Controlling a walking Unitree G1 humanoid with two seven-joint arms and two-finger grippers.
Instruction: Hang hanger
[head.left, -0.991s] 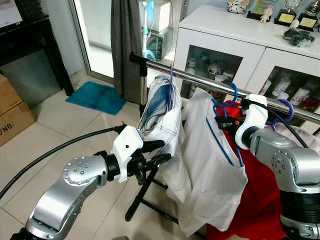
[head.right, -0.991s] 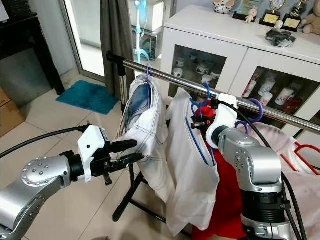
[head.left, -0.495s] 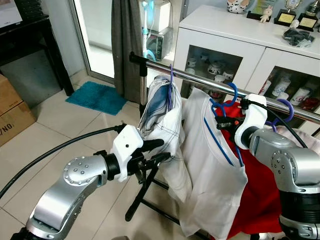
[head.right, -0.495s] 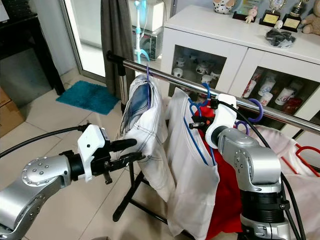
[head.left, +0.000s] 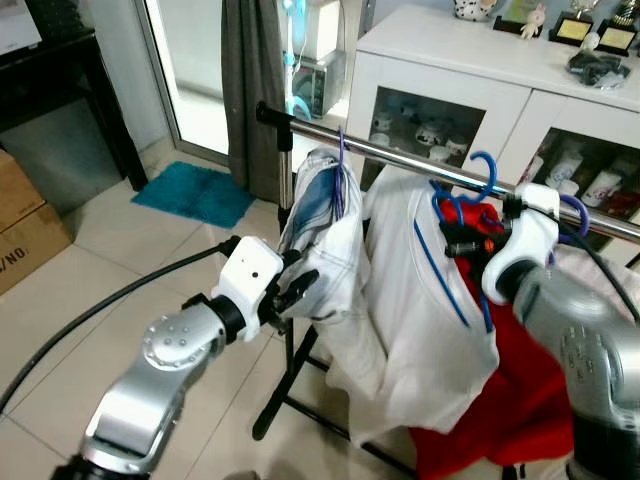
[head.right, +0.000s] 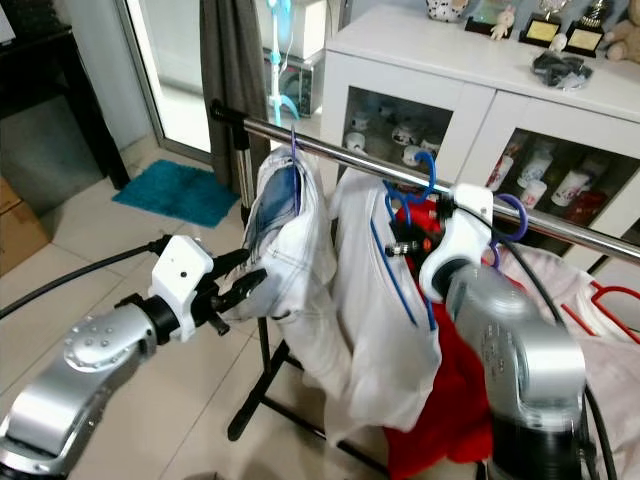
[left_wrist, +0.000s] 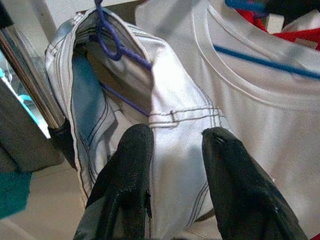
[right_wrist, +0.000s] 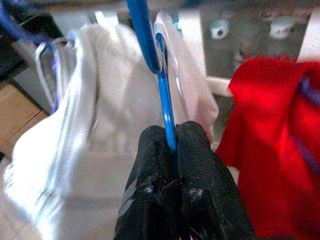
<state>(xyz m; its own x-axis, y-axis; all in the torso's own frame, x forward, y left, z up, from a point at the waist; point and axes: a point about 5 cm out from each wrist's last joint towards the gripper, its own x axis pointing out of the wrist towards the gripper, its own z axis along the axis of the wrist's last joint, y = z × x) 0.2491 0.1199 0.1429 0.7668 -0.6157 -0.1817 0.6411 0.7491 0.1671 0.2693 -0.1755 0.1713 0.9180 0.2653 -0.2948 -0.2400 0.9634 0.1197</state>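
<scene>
Your right gripper (right_wrist: 172, 135) is clamped on the blue hanger (head.left: 455, 250) carrying the white shirt (head.left: 410, 290), just under the rail (head.left: 400, 160). Your left gripper (left_wrist: 172, 145), fingers apart, sits against the white-and-blue garment (head.left: 325, 230) to the left.

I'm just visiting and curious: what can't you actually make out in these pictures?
- Blue hanger hook on the rail: eye views blurred; seated or not, unclear.
- Cabinet mugs: too small, blurred.
- Red garment: partly covered by white shirt.

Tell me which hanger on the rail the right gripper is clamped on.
The blue hanger carrying the white T-shirt; the right gripper pinches its blue bar. The purple hanger holds the white-and-blue garment by the left gripper.
</scene>
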